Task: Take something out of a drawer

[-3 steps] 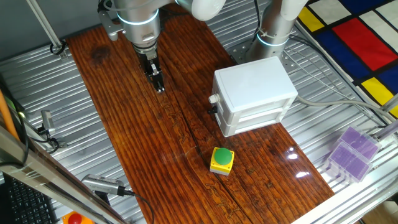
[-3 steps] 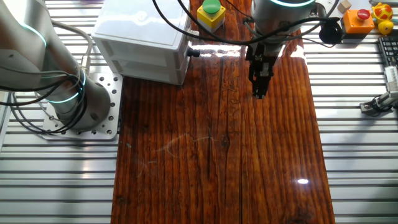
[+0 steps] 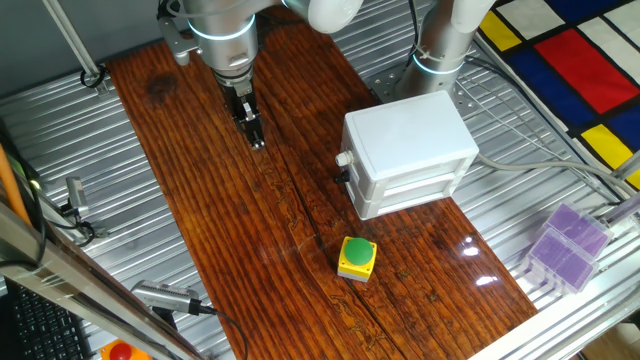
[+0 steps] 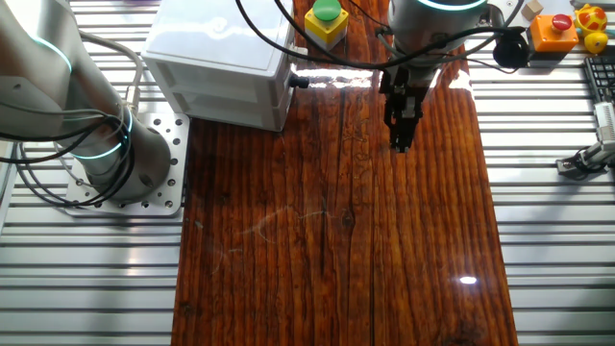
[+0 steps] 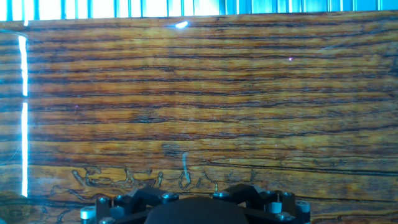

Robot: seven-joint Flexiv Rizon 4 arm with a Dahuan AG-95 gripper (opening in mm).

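Observation:
The white box cabinet stands on the wooden table, right of centre. Its upper drawer is shut, and its small round white knob faces the table's middle. The cabinet also shows in the other fixed view. My gripper hangs over bare wood to the left of the cabinet, well apart from it, with its fingers together and nothing seen between them. The hand view shows only wood grain, metal slats along the top edge and the hand's base. The tan cube is at the top right edge of the other fixed view.
A yellow box with a green button sits on the table in front of the cabinet. The arm's base stands behind the cabinet. Purple boxes lie at the right edge. Metal slats surround the wooden board.

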